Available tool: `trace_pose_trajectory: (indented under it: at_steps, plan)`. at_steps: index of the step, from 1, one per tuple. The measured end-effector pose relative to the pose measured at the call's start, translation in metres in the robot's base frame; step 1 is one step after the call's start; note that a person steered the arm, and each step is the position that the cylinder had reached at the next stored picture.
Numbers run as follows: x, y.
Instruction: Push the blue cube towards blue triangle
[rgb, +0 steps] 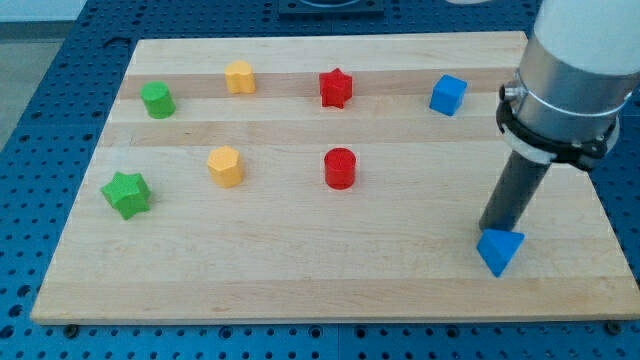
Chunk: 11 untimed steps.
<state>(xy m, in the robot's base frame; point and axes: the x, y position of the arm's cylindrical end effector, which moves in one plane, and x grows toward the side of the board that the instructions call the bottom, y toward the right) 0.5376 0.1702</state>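
The blue cube (448, 95) sits near the view's top right of the wooden board. The blue triangle (500, 250) lies near the view's bottom right. My dark rod comes down from the grey arm at the right, and my tip (490, 230) rests right at the triangle's upper left edge, touching or almost touching it. The tip is far below the blue cube, about half the board's depth away.
A green cylinder (157, 99), a yellow block (240, 76) and a red star (336, 88) line the top. A green star (126, 194), a yellow hexagon (226, 165) and a red cylinder (340, 168) lie mid-board. The wooden board (300, 280) sits on a blue perforated table.
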Motion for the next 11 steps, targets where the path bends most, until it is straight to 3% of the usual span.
trace_pose_trajectory:
  at_steps: [1, 3, 4, 5, 8, 11]
  plan:
    - [-0.030, 0.000]
    - [-0.194, 0.030]
    - [-0.244, 0.026]
    - [-0.260, -0.003]
    - [-0.125, -0.021]
    - [-0.069, -0.013]
